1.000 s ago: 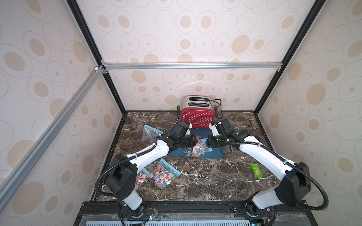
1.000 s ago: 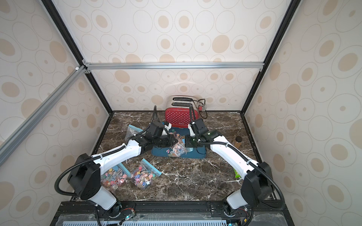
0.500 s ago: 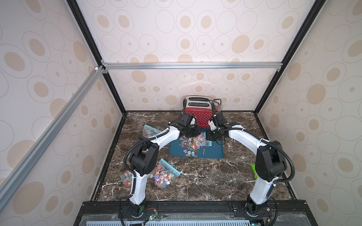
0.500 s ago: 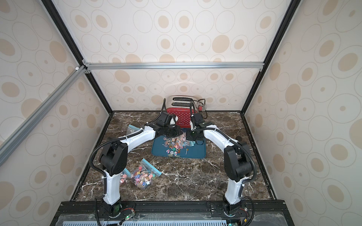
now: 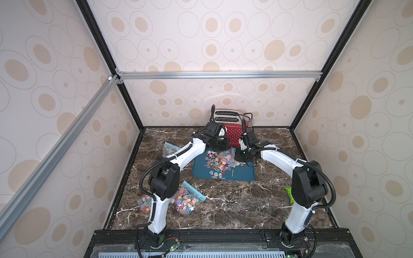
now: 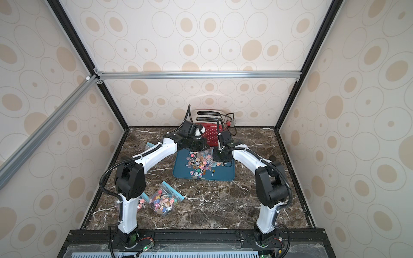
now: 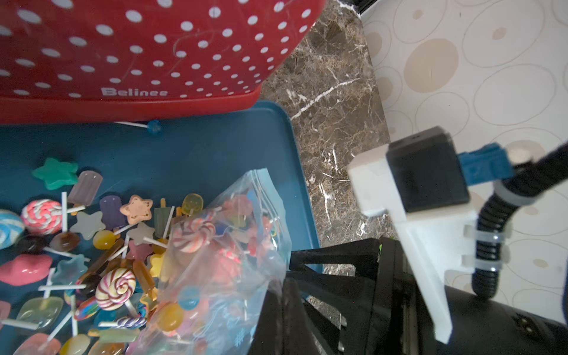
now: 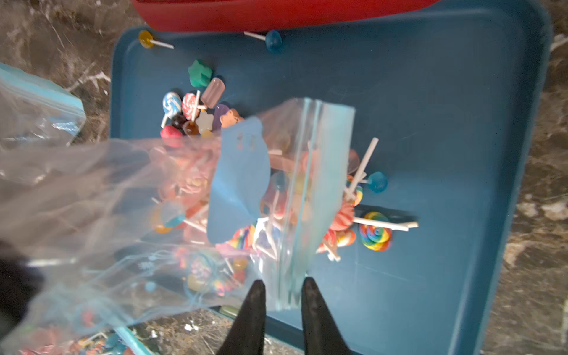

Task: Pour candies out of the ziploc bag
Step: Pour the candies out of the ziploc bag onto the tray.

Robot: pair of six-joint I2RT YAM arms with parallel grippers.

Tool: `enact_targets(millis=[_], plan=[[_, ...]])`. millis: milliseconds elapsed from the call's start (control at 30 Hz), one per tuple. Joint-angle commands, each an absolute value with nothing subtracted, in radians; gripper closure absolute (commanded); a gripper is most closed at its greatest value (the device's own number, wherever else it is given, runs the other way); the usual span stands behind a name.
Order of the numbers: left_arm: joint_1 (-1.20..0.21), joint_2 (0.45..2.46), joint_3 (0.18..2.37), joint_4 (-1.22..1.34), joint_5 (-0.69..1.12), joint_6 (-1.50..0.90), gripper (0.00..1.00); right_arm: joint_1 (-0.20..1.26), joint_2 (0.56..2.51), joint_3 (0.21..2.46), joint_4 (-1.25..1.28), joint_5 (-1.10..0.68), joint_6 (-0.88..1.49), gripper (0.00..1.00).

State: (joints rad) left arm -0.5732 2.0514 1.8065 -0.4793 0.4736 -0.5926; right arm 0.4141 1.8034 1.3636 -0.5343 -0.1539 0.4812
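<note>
The marble worktop (image 5: 223, 205) filled the lower half of both top views. The left arm (image 5: 185, 154) and the right arm (image 5: 279, 156) bent in over the middle of it. A red dotted toaster (image 5: 233, 134) stood at the back. Touching its front was a blue tray (image 5: 243, 174), the place where the pour was landing.

The ziploc bag (image 8: 123, 190) hung over the tray between the two arms. In the right wrist view its long axis ran from the lower left of the frame to the centre. There the zip edge stood top to bottom with its mouth on the tray. The left jaws were together at the far, closed end, and I judged they held that end up. The right jaws were apart, one on each side of the zip edge's lower corner and not pinching it, so the right arm was the nearer to the mouth.

The candies (image 7: 113, 285) were heaped on the tray at the mouth, though a fair number showed through the film inside the bag. Two filled bags (image 5: 186, 201) lay at the lower left of the worktop.
</note>
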Motion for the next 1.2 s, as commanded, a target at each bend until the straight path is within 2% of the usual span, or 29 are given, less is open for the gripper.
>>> enact_targets(millis=[0, 367, 800, 933, 1167], plan=[[-0.569, 2.063, 1.893, -0.553, 0.488, -0.536, 1.00, 0.414, 1.740, 1.338, -0.535, -0.126, 0.497, 0.69], [-0.584, 2.123, 2.121, -0.856, 0.414, -0.437, 1.00, 0.416, 1.623, 1.272, -0.555, -0.088, 0.496, 0.58], [-0.619, 2.179, 2.298, -1.048, 0.352, -0.379, 1.00, 0.416, 1.555, 1.203, -0.537, -0.079, 0.515, 0.58], [-0.631, 2.215, 2.365, -1.125, 0.293, -0.368, 1.00, 0.415, 1.550, 1.190, -0.530, -0.096, 0.522, 0.58], [-0.634, 2.157, 2.399, -1.182, 0.152, -0.356, 1.00, 0.414, 1.529, 1.174, -0.527, -0.095, 0.520, 0.58]])
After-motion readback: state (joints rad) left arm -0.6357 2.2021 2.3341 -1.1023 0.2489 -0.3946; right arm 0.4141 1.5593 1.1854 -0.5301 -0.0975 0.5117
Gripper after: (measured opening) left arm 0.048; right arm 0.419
